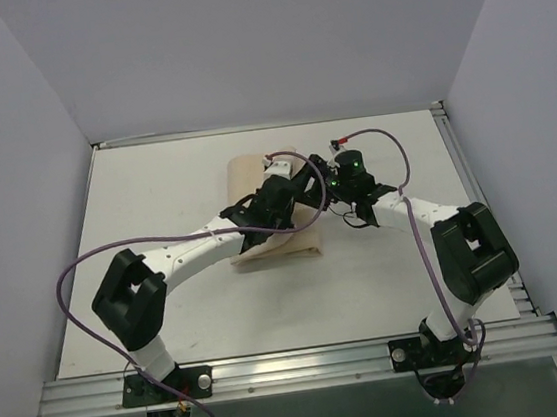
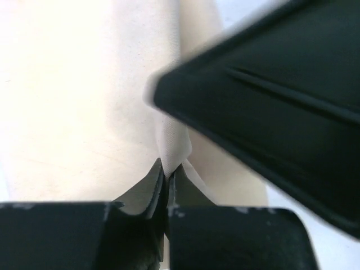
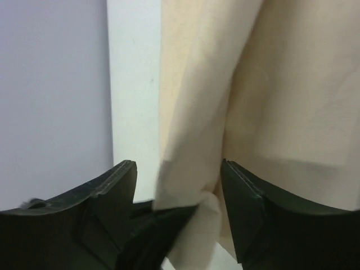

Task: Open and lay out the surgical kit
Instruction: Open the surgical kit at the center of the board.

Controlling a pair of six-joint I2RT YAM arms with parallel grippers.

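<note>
1. The cloth wrap (image 1: 281, 250) is lying mid-table (image 1: 157, 202), and its long axis seems to be running away from the arm bases.
2. Your left gripper (image 2: 167, 171) is pinching a raised ridge of that cloth, jaws pressed together on it.
3. Your right gripper (image 3: 179, 169) is straddling a flap edge, jaws spread and gripping nothing.
4. Both are working over the wrap's far right part, so the left one is likely leading the peel.

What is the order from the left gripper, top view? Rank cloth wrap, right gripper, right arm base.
1. cloth wrap: pinched in the left gripper.
2. right gripper: just to its right.
3. right arm base: near table edge, right.
</note>
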